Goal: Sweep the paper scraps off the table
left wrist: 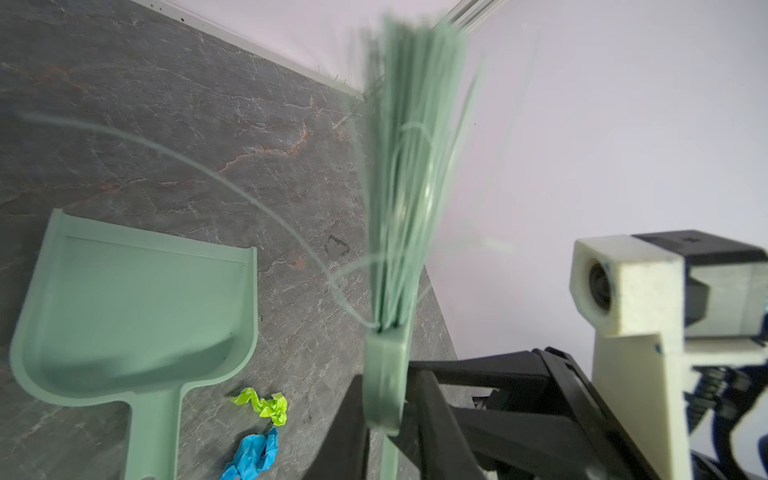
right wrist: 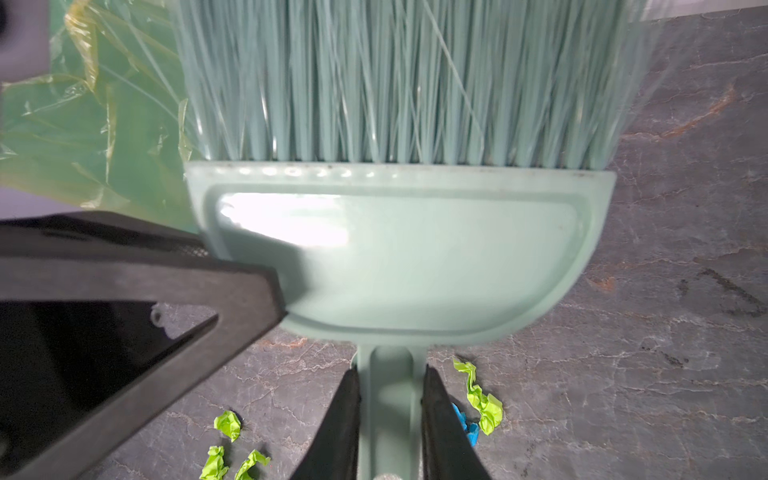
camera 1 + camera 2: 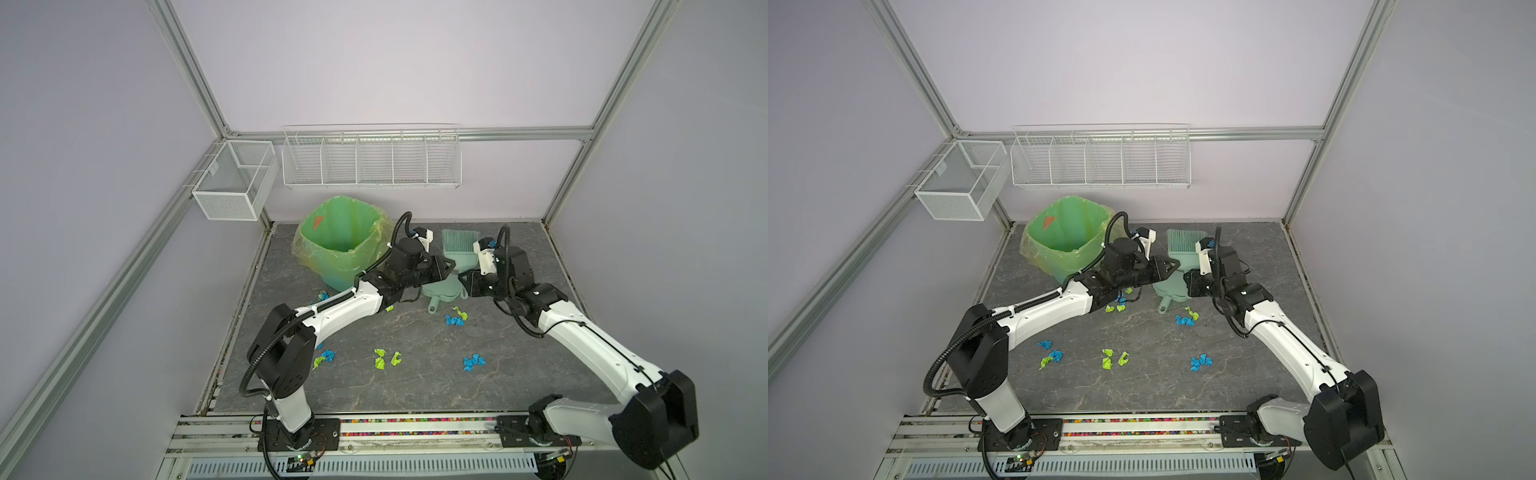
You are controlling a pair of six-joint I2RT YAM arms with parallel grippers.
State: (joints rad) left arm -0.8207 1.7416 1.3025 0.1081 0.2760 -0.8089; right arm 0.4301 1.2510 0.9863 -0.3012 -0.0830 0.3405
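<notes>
The right gripper [image 2: 390, 370] is clenched on the brush [image 2: 395, 249] handle, its black fingers flat against both sides of that smooth pale green stem. The left gripper [image 1: 384, 386] is pinched onto one side edge of the brush head. In the left wrist view the head shows edge-on, a thin slab squeezed between two black fingers. The right wrist view gives it face-on instead: a glossy half-round shell with long, straight blue-green plastic bristles [image 2: 395, 83] fanning out, a few strays curling off.

Next to the brush, the dustpan [image 1: 137, 299] lies flat on the table [image 3: 415, 386]. It's a matte mint scoop with raised walls and a stubby handle. The left wrist view shows most of it, while in both top views the arms cover part of it.

The paper scraps [image 3: 384, 358] are crinkly little wads, lime and bright blue, all on the dark veined marble-look top. A few sit near the dustpan handle, and the rest are in small clusters across the middle. That whole spread shows in both top views.

The bin [image 3: 345, 237] with its wrinkly translucent green liner stands at the back, just beside the left gripper. The white wire baskets [image 3: 372, 160] on the back and left walls show up from the top too.
</notes>
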